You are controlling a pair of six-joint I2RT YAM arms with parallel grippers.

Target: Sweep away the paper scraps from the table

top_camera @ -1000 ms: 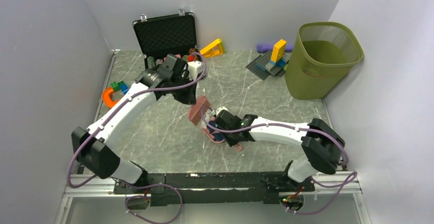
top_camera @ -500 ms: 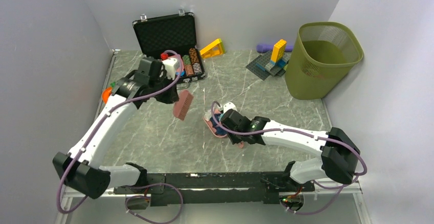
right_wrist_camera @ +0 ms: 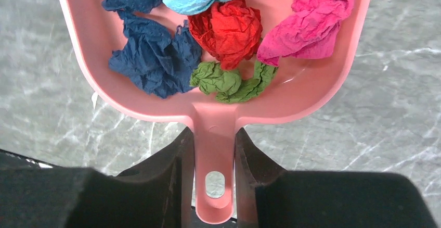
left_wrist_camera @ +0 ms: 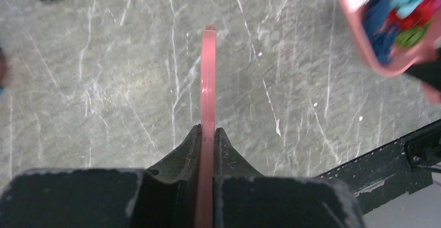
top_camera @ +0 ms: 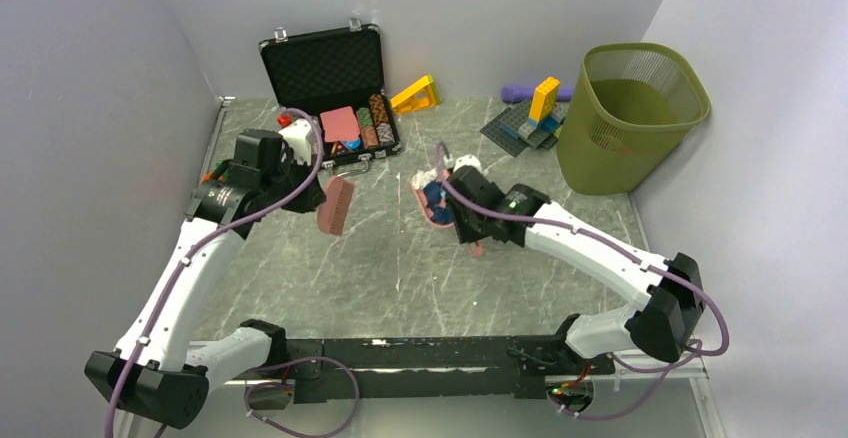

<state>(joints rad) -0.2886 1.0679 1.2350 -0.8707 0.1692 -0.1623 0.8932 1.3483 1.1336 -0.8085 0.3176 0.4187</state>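
Gripping the handle of a pink dustpan (right_wrist_camera: 213, 116), the right gripper (right_wrist_camera: 214, 139) has its fingers clamped on either side of it. Inside the pan lie the paper scraps (right_wrist_camera: 229, 30) — navy, light blue, red, green and magenta wads — over the table (top_camera: 380, 268), well left of the green bin (top_camera: 630, 123). Farther left of the bin, the left gripper (left_wrist_camera: 208, 134) is pinched tight on a thin pink brush (left_wrist_camera: 208, 72) — edge-on in the wrist view, pointing out over the marble. A black case (top_camera: 325, 66) stands open by the back wall, also left of the bin.
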